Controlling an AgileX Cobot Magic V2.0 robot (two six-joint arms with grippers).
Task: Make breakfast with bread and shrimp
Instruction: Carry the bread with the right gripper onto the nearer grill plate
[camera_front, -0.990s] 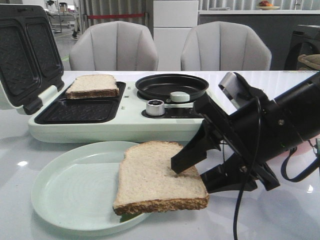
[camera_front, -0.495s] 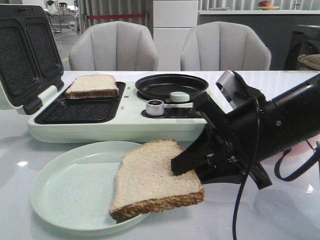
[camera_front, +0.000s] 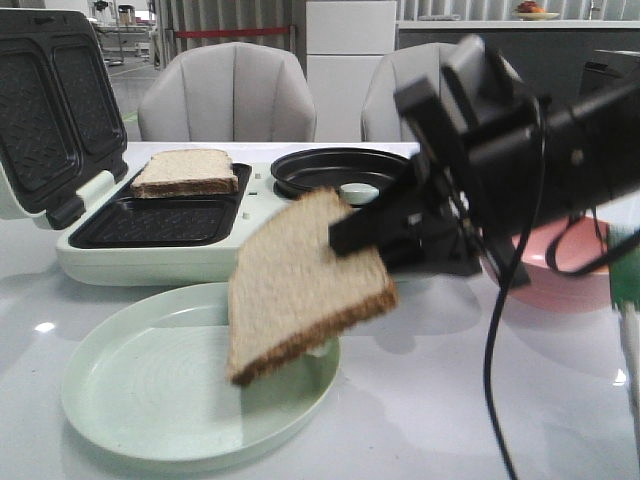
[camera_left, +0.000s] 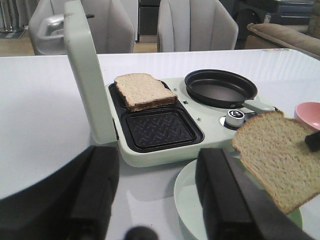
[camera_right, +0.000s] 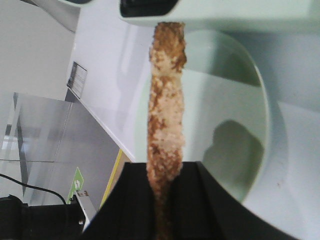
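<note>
A square-ish beige slice of bread with brown crust is being held clamped by its edge in the black right gripper, tilted in the air above the round pale green plate. A second bread slice is lying in the rear tray of the pale green sandwich maker. The black left gripper is standing with fingers apart, nothing between them.

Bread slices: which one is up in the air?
The slice pinched by the right gripper hangs tilted above the green plate. The other slice lies flat in the sandwich maker.
</note>
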